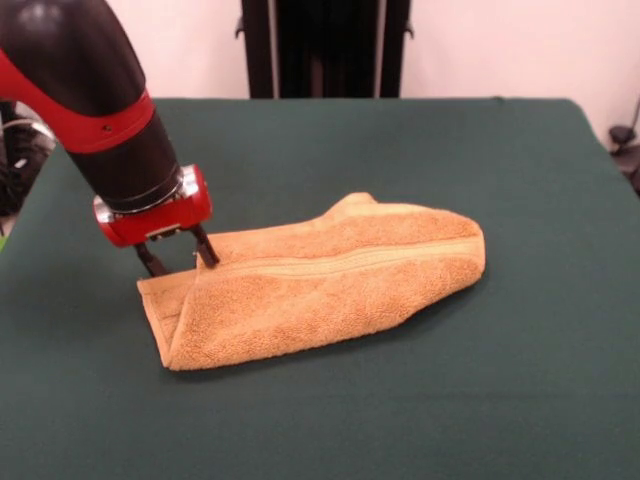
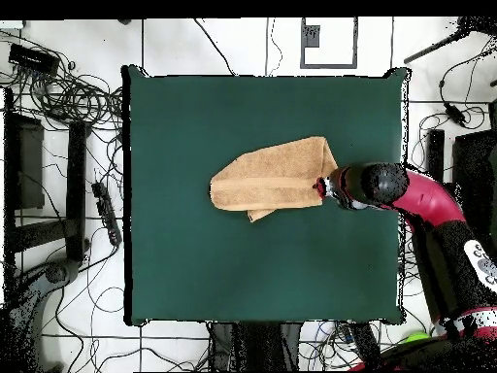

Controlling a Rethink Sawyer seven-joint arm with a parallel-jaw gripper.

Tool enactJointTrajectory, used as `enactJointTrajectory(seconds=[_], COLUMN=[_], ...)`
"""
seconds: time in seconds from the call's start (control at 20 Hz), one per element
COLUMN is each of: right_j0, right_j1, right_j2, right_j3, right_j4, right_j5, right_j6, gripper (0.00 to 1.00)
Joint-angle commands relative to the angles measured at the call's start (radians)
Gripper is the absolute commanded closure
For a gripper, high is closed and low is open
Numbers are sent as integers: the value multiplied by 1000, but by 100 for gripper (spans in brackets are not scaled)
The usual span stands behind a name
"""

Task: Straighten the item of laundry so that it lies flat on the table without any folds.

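1. Nearest the front camera, bare dark green cloth covers the counter.
2. Around the counter's middle lies a tan-orange terry towel, folded over on itself into a long, rounded shape running left to right. A woven band runs along its length.
3. At the towel's left end, the gripper points down, its two dark fingers spread slightly apart, their tips at the towel's far left edge. They do not pinch the cloth.
4. Behind it, the red and black arm rises toward the upper left.
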Motion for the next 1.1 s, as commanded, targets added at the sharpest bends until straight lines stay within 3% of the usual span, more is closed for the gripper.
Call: enactJointTrajectory(seconds=[0.05, 0.6, 1.1], right_j0=[54, 43, 73], right_j1=[89, 153, 47], right_j2=[10, 22, -11], right_j3=[24, -24, 29], right_j4=[-51, -16, -11], right_j5=[-186, -155, -95], right_j6=[57, 56, 99], gripper=[0, 0, 0])
